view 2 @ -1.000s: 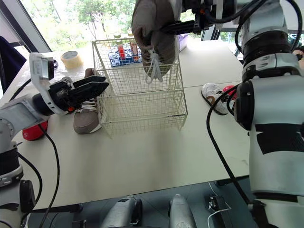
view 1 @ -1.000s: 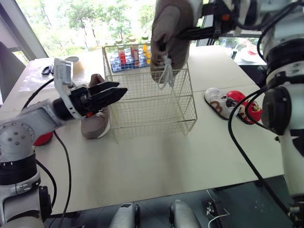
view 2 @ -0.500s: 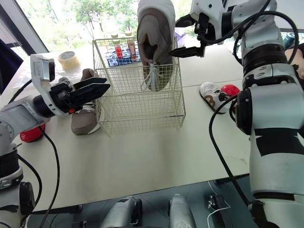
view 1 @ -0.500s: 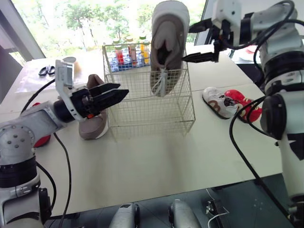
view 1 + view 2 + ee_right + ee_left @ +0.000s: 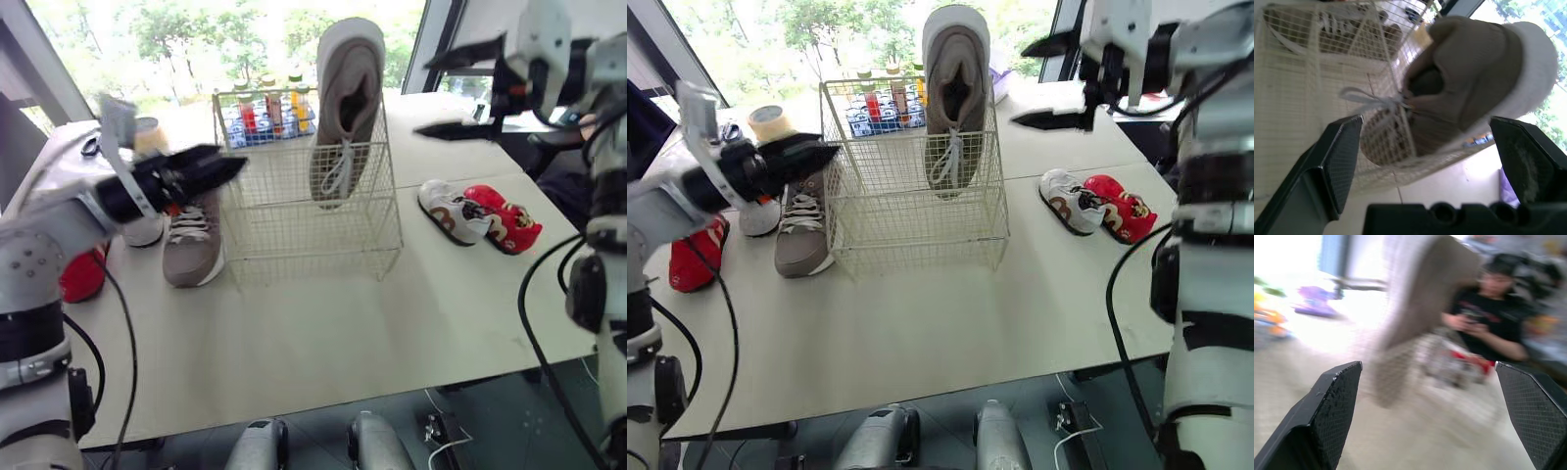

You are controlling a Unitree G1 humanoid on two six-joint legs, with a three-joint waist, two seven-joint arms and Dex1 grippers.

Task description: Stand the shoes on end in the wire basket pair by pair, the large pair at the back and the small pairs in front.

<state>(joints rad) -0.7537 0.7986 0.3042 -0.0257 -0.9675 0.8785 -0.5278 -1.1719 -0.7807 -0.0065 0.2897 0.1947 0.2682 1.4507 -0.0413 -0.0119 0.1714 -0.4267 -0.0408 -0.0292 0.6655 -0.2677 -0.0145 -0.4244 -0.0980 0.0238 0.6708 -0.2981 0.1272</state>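
A large taupe shoe (image 5: 345, 108) stands on end, heel up, in the back right of the wire basket (image 5: 294, 211), its laces hanging down. Its mate (image 5: 193, 245) lies flat on the table just left of the basket. My right gripper (image 5: 458, 91) hangs open to the right of the standing shoe (image 5: 1469, 83), clear of it. My left gripper (image 5: 208, 168) is open above the lying shoe, near the basket's left top rim. A small white-and-brown shoe (image 5: 451, 211) and a small red shoe (image 5: 502, 223) lie to the right. A red shoe (image 5: 78, 274) and a white shoe (image 5: 145, 230) lie at the left.
A blue crate of bottles (image 5: 265, 113) stands right behind the basket. A tape roll (image 5: 772, 122) lies at the back left. A person in black (image 5: 1493, 328) sits beyond the table's right side. Bare tabletop (image 5: 323, 323) stretches in front of the basket to the front edge.
My right gripper has let go of the large shoe and drawn back to the right; the shoe now stands in the basket. My left gripper has shifted only a little, still above the lying shoe.
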